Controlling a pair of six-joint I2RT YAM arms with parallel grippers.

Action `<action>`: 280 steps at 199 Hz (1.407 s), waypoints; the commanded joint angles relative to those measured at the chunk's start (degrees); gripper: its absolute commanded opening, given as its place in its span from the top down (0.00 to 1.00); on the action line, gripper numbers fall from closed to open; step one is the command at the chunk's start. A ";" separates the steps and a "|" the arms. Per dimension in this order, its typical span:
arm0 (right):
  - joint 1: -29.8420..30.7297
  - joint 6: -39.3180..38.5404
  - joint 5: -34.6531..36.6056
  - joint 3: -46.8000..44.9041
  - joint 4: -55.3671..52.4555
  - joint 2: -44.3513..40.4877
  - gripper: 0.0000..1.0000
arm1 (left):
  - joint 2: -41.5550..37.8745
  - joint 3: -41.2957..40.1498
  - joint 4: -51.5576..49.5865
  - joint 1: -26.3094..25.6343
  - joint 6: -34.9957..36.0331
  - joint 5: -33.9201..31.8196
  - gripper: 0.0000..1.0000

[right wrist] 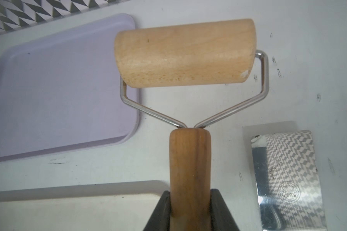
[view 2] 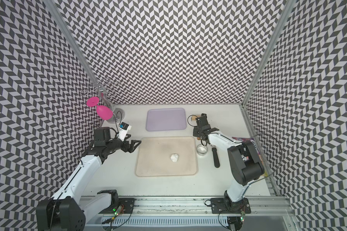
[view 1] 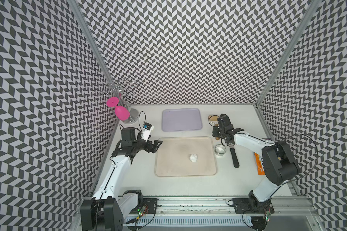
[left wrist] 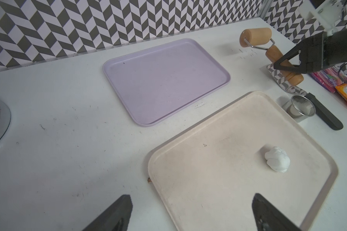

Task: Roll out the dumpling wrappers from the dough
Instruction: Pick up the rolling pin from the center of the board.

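The dough (view 1: 193, 157) is seen as an unrolled lump on the beige tray (view 1: 172, 162), a little right of its middle. No wrappers are cut yet. The roller (right wrist: 184, 54) is clamped by its wooden handle in the right gripper (right wrist: 190, 202), at the far right of the table, beyond the ring cutter (view 1: 220, 152) and beside the scraper (right wrist: 288, 180). The drum is carried ahead of the jaws, so it can be pressed down and pushed. It is lifted off the table. The left gripper (view 1: 157, 144) is held wide apart and empty above the tray's far-left corner. The purple tray (view 1: 181, 120) is set beyond, presumably for finished discs.
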 commanded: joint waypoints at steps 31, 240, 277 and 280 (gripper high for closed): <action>0.70 -2.00 -6.02 -4.68 6.90 -10.81 1.00 | 0.57 2.08 0.15 -0.65 0.19 1.24 0.04; 40.11 -3.98 16.53 -5.42 18.90 -28.36 1.00 | 1.77 15.47 8.78 -19.00 -17.72 24.32 0.34; 42.26 -6.40 19.03 -5.56 20.46 -27.12 1.00 | 2.39 13.78 13.64 -19.05 -23.03 26.00 0.42; 42.39 -6.56 19.30 -5.56 20.55 -27.04 1.00 | 2.45 13.72 13.87 -19.09 -23.21 26.15 0.42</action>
